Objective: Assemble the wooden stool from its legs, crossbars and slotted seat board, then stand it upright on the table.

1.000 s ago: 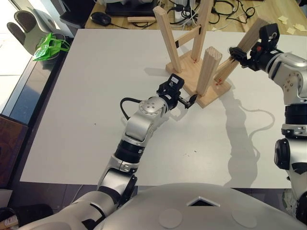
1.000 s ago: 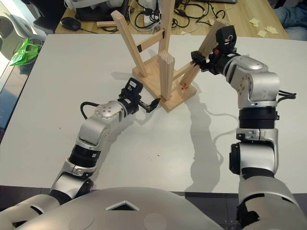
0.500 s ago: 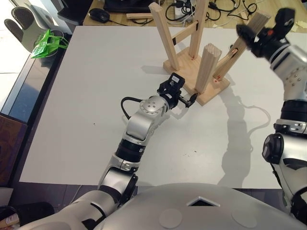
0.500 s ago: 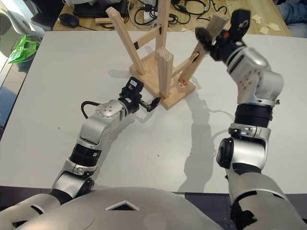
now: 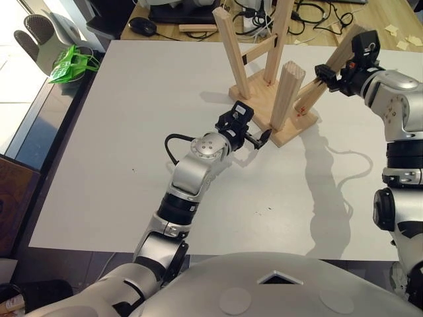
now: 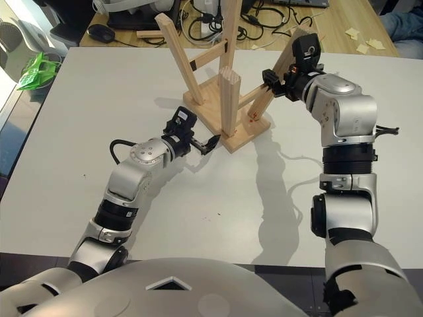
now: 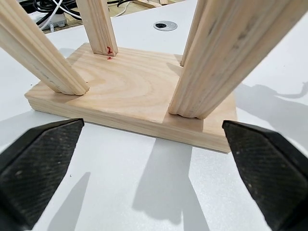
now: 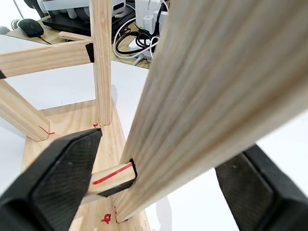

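The stool [image 5: 274, 86] stands upside down on the white surface [image 5: 132, 132]: its seat board [image 7: 130, 96] lies flat and four square legs of pale, straight-grained wood point up. The board is a thick rectangular slab with swirling grain and crisp edges.

The left jaws are open, low over the surface, and their black, wedge-shaped fingers [image 7: 38, 163] are spread wide. The long edge of the board lies just ahead of them without touching, and the nearest leg [image 7: 226, 53] rises right behind that edge. Red pen marks sit on the wood at the foot of a farther leg [image 7: 98, 24] – too scrawled to read with certainty.

The right jaws are open too and straddle the slanted leg [image 5: 309, 98] partway up. One textured black finger [image 8: 62, 183] stands clear of the leg on one side; the other lies close on the opposite side. In the gap beside that leg shows the end of a crossbar [image 8: 108, 180], which carries a red line and a dark tip. Beyond these jaws a second crossbar [image 8: 43, 57] joins two far legs.

Past the stool, off the white surface, lie a black mouse [image 5: 140, 25] and tangled cables [image 5: 317, 10].
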Action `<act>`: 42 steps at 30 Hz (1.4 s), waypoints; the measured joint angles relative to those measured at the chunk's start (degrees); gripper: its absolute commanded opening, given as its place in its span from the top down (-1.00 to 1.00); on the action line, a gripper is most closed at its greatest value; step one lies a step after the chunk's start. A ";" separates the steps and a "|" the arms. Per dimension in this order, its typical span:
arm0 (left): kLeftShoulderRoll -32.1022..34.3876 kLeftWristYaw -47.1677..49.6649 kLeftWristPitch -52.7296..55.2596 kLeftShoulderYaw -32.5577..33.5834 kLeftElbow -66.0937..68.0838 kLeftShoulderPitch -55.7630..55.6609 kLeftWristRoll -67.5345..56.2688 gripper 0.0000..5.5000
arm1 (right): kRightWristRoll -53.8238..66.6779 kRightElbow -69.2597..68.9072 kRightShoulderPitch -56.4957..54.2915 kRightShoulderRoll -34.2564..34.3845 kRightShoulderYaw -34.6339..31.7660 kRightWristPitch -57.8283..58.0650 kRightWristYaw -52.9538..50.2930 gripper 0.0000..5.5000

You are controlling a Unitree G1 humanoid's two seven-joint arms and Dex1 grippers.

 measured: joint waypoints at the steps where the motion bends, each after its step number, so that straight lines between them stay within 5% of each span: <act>1: 0.02 0.02 -0.03 0.01 0.03 0.01 0.01 -0.96 | 0.59 -0.07 0.64 1.23 -1.67 -1.96 -0.25 -0.44; 9: -0.53 0.12 -0.54 0.06 1.02 -0.55 0.12 -0.96 | 3.25 1.37 0.51 6.67 -15.15 -20.36 -9.04 -0.44; 18: -4.19 2.09 -2.73 -0.93 1.24 -1.97 0.94 -0.96 | 9.01 0.32 -7.55 2.54 -27.05 -27.05 -13.24 -0.44; 20: -4.87 2.53 -3.63 -0.84 1.26 -2.54 0.97 -0.96 | 8.80 -1.96 -7.23 0.85 -24.75 -26.37 -9.00 -0.44; 24: -4.10 2.73 -5.01 0.30 2.45 -2.82 1.14 -0.96 | 7.13 -17.12 -5.33 -0.82 -6.87 -23.21 5.35 -0.44; 28: -4.20 6.08 -6.43 4.12 3.76 -2.87 1.59 -0.96 | 6.66 -28.97 -3.80 3.97 5.91 -17.03 7.40 -0.44; 34: -3.80 8.09 -7.18 7.41 5.32 -2.90 2.05 -0.96 | 6.93 -33.49 -0.80 10.59 13.04 -10.95 5.42 -0.44; 42: -4.10 8.13 -7.34 7.30 5.54 -2.81 2.24 -0.96 | -3.10 -33.03 0.12 9.62 19.34 -8.51 2.61 -0.44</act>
